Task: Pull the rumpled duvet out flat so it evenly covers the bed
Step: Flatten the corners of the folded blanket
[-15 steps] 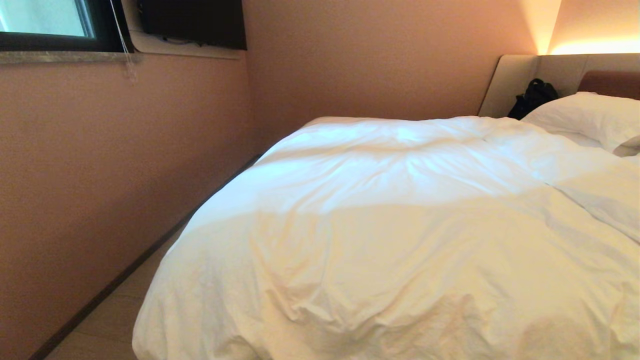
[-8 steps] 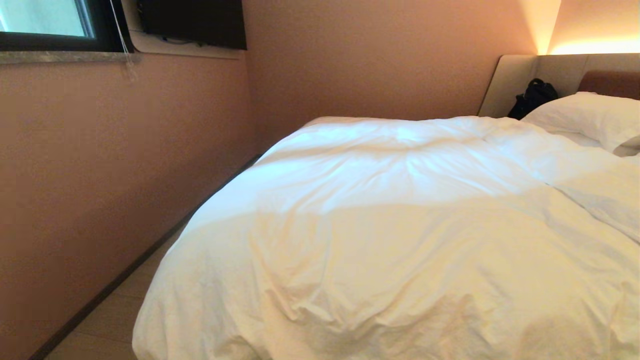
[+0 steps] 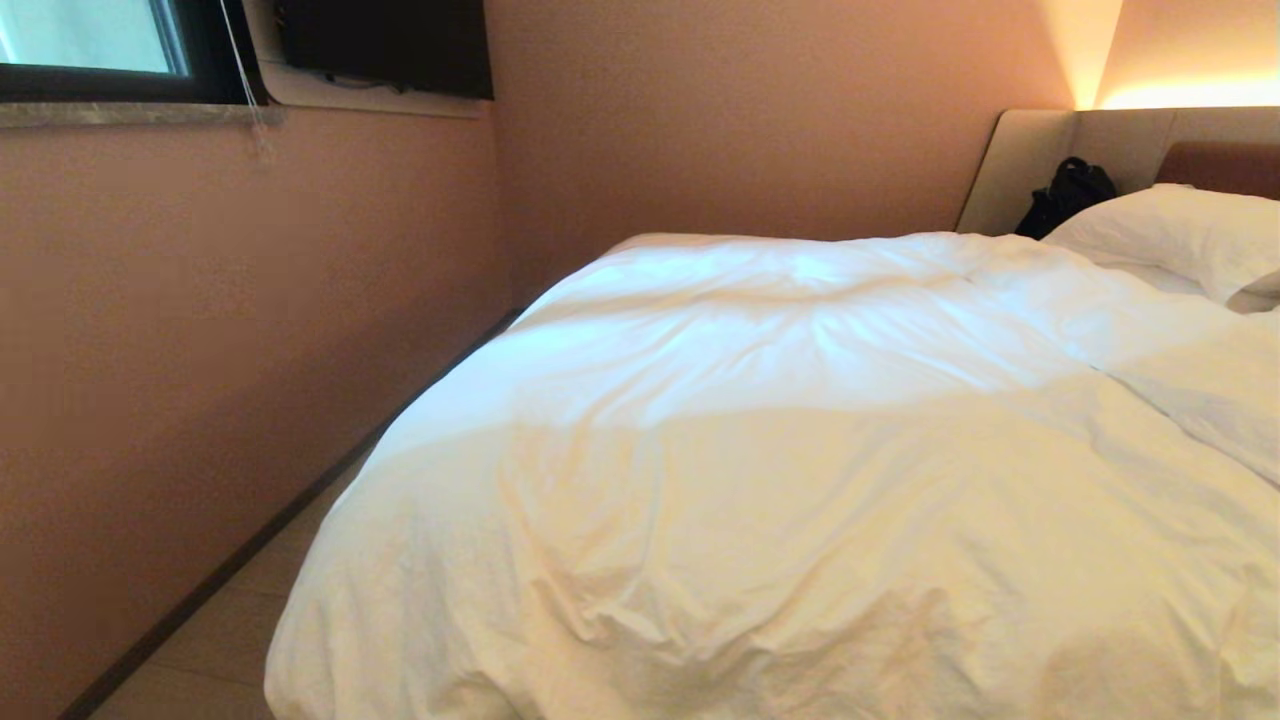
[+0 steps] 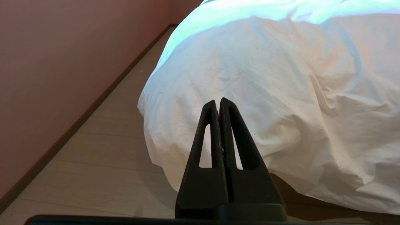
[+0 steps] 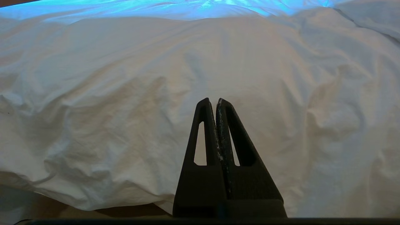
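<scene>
1. Spreading across most of the head view, the duvet (image 3: 800, 450) lies puffy and creased over the bed (image 3: 1030, 165), its near edge bulging over the foot at the lower centre of the frame.
2. A ridge runs diagonally at the right of the frame, where the duvet looks bunched below the pillow (image 3: 1180, 235).
3. A black bag (image 3: 1065, 195) sits against the headboard at the upper right, just beside the pillow.
4. The left end effector (image 4: 217, 101) is closed tight on nothing, short of the hanging edge at the corner by the floor (image 4: 103, 150).
5. The right end effector (image 5: 214, 101) is likewise pinched together and empty, facing the draped front of the duvet.
6. Risk, as I judge it: a grip that catches only the thin cover would slide over the filling and leave lumps.
7. Pulling one corner harder than the other would likely skew the duvet toward the wall (image 3: 200, 350).
</scene>
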Robot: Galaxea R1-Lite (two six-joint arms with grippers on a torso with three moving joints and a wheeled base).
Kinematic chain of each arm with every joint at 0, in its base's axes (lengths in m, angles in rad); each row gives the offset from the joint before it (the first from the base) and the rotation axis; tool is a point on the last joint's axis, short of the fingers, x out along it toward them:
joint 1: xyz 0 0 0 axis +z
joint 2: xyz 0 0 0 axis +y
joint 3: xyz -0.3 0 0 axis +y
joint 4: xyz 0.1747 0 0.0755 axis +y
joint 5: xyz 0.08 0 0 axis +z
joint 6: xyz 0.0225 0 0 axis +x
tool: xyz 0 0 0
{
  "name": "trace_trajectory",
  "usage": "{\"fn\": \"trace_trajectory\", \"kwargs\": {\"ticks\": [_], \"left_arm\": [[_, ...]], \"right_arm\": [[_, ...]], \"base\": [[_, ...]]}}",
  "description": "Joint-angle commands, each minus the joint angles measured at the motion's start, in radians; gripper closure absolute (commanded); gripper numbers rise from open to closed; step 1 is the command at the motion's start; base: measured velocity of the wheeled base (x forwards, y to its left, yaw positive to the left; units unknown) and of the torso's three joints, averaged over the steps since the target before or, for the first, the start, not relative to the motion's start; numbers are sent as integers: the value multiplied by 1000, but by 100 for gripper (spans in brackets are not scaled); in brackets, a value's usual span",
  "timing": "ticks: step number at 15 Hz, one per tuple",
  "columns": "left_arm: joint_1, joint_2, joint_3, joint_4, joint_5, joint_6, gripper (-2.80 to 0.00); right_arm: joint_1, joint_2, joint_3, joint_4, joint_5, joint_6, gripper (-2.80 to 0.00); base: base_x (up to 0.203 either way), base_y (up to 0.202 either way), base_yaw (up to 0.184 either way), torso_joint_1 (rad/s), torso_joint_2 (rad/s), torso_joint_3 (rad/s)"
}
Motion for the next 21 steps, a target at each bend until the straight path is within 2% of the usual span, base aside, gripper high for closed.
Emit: {"fn": "trace_trajectory", "kwargs": {"ticks": [1, 18, 19, 21], "left_arm": [[0, 0, 0, 0, -1, 0, 0], [0, 0, -1, 2, 1, 1, 0], [0, 0, -17, 2, 1, -7, 0], [0, 10, -142, 39, -12, -64, 0]], "right_arm": [[0, 1, 0, 0, 0, 0, 0], [-1, 1, 0, 0, -1, 1, 0], [0, 1, 0, 0, -1, 1, 0], [-1, 1, 0, 0, -1, 1, 0]], "base": [[0, 0, 0, 0, 0, 0], [0, 0, 0, 0, 0, 0], [0, 0, 0, 0, 0, 0], [0, 0, 0, 0, 0, 0]]}}
